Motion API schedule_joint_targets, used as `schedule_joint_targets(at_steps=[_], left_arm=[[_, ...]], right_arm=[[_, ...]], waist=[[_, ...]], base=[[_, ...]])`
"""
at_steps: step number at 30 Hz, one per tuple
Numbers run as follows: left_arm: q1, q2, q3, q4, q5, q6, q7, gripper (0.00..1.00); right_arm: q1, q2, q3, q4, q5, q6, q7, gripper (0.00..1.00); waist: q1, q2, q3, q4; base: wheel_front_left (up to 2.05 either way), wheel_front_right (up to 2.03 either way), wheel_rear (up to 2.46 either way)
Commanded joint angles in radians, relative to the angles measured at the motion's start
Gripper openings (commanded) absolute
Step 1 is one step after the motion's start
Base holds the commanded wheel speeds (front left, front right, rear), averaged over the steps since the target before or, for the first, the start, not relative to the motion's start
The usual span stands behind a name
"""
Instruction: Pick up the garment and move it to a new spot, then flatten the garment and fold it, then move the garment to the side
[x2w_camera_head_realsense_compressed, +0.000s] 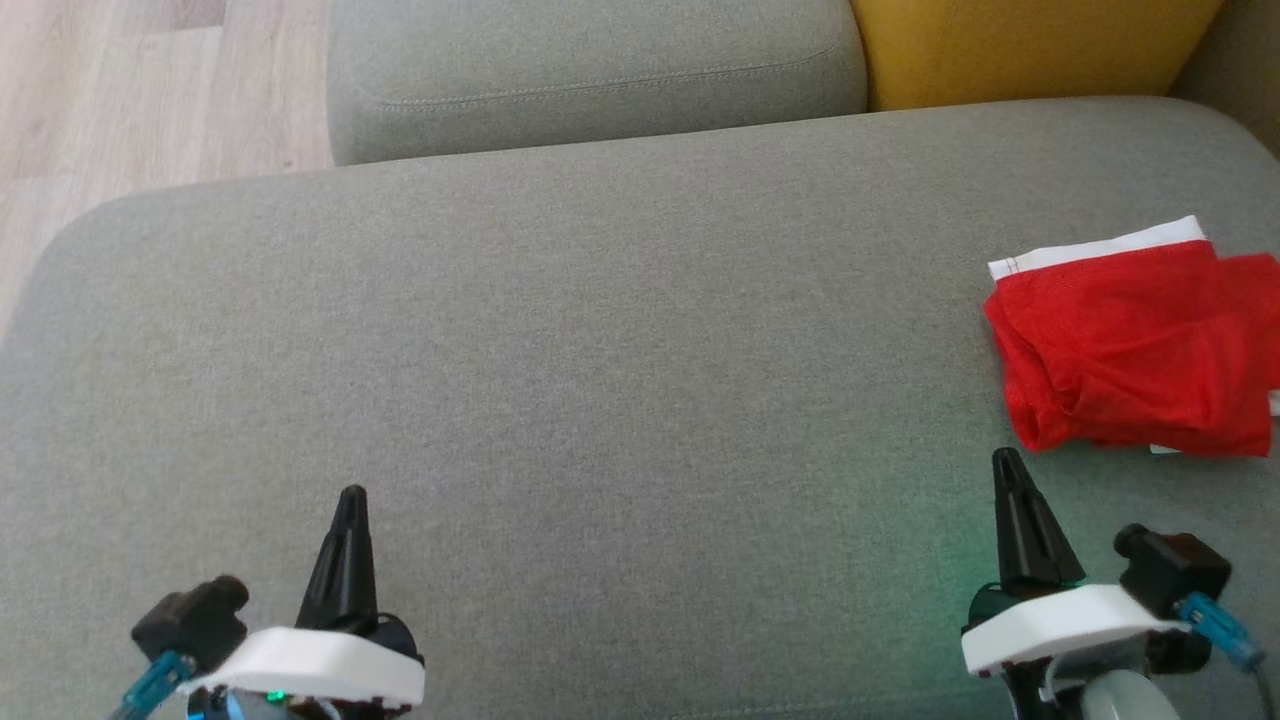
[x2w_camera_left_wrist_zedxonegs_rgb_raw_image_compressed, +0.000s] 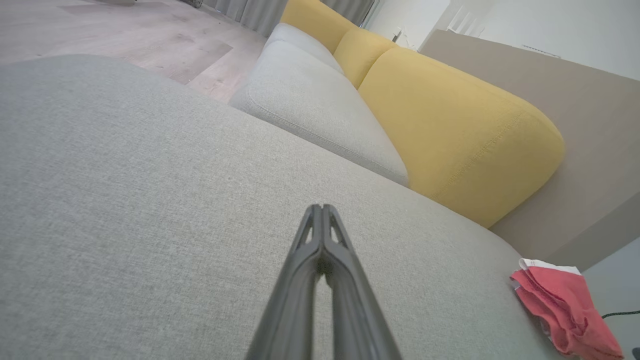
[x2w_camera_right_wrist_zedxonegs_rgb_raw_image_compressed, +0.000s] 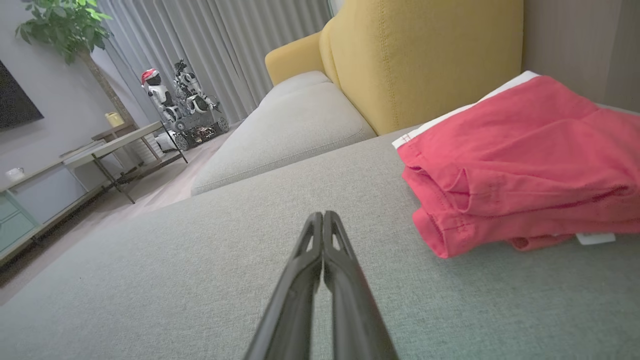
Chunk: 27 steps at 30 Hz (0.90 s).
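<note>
One garment sits near rt end effector.

You've got one red garment, two pincers — the left pincer and the right pincer — plus two grey seat cushions.

Ahead and right of the right gripper, the red garment is cut off at the head view's edge.

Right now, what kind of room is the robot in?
Most likely a living room in a home: there is a big grey sofa with yellow back cushions, long curtains and a tall leafy plant.
</note>
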Motion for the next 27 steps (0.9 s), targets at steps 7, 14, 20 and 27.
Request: schedule_joint_targets(at_steps=[7,14,20,27], left_arm=[[-0.065,0.013,0.029,-0.014,-0.086,-0.018,0.023,0.00],[-0.074,0.016,0.038,-0.004,-0.147,-0.024,0.037,0.00],[-0.083,0.018,0.048,0.004,-0.208,-0.031,0.052,0.00],[-0.094,0.020,0.060,0.014,-0.279,-0.039,0.070,0.00]], right_arm=[[-0.055,-0.016,-0.007,-0.037,0.107,0.000,0.020,0.00],[-0.058,-0.019,-0.013,-0.039,0.182,0.000,0.035,0.00],[-0.062,-0.021,-0.019,-0.040,0.256,0.000,0.049,0.00],[-0.066,-0.023,-0.026,-0.042,0.342,0.000,0.067,0.00]], waist=[[0.0000,0.0000,0.000,0.004],[0.0000,0.0000,0.000,0.007],[0.0000,0.0000,-0.001,0.010],[0.0000,0.0000,-0.001,0.013]], base=[[0.00,0.00,0.00],[0.00,0.00,0.00],[0.00,0.00,0.00],[0.00,0.00,0.00]])
